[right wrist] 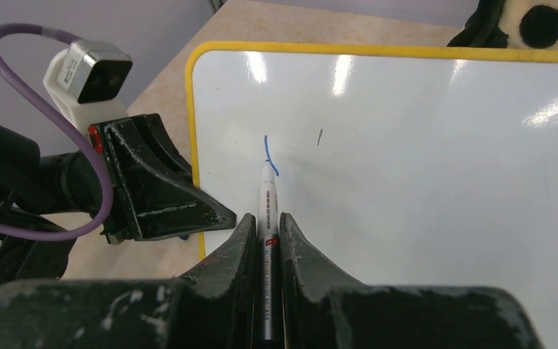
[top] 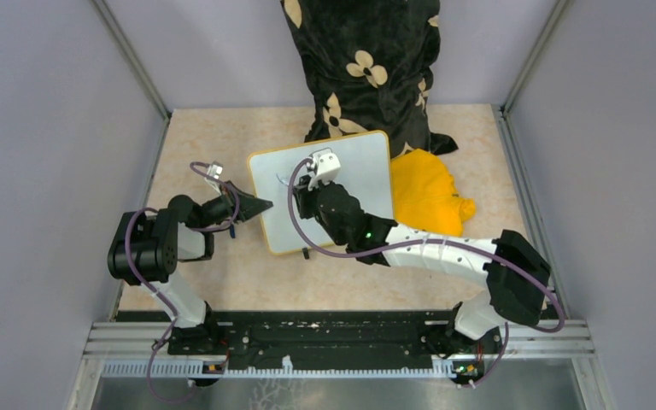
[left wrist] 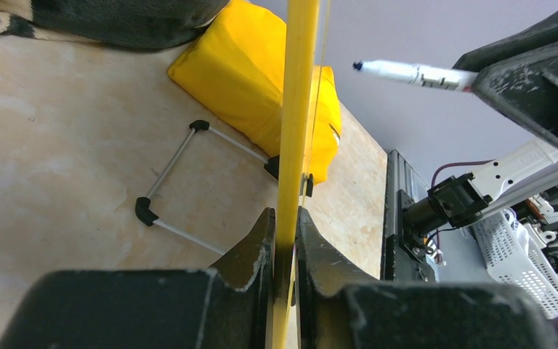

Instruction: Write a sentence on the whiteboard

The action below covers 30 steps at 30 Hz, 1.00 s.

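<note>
so the left tool [top: 254,206] pinches the whiteboard [top: 363,171] by its edge to steady it; the right tool [right wrist: 266,222] clamps a marker [right wrist: 267,198] at a short blue stroke [right wrist: 270,156].

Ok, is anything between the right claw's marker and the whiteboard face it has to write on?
Nothing visible. The right claw holds the white marker pen with its tip at the glossy white yellow-framed whiteboard, beside a short blue stroke. The left claw clamps the board's edge, off the writing area.
</note>
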### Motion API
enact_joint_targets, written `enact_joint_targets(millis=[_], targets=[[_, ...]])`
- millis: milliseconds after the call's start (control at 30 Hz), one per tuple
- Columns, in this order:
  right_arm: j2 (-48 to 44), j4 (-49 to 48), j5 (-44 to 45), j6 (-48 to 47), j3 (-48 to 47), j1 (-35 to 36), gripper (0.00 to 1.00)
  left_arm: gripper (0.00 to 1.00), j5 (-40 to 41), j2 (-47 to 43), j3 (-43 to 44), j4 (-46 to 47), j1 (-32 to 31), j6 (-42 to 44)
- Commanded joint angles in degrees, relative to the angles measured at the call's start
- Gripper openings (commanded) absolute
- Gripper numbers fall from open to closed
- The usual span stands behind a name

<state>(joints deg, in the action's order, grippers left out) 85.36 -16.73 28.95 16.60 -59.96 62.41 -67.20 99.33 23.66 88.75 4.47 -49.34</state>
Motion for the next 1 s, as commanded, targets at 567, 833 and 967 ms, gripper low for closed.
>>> enact_joint_targets(millis=[567,833,967], targets=[[0.47,-3.74,-0.72,0.48,-3.91,-2.60,0.00,0.00,1.23,0.16,-0.19,8.63,-0.50,1.52],[1.96,-2.48,-1.60,0.71,-4.19,-2.93,0.00,0.00,1.28,0.16,-0.19,8.90,-0.60,1.52],[2.27,-1.68,-2.02,0.96,-3.97,-2.94,0.00,0.00,1.25,0.06,-0.23,8.90,-0.65,1.46]])
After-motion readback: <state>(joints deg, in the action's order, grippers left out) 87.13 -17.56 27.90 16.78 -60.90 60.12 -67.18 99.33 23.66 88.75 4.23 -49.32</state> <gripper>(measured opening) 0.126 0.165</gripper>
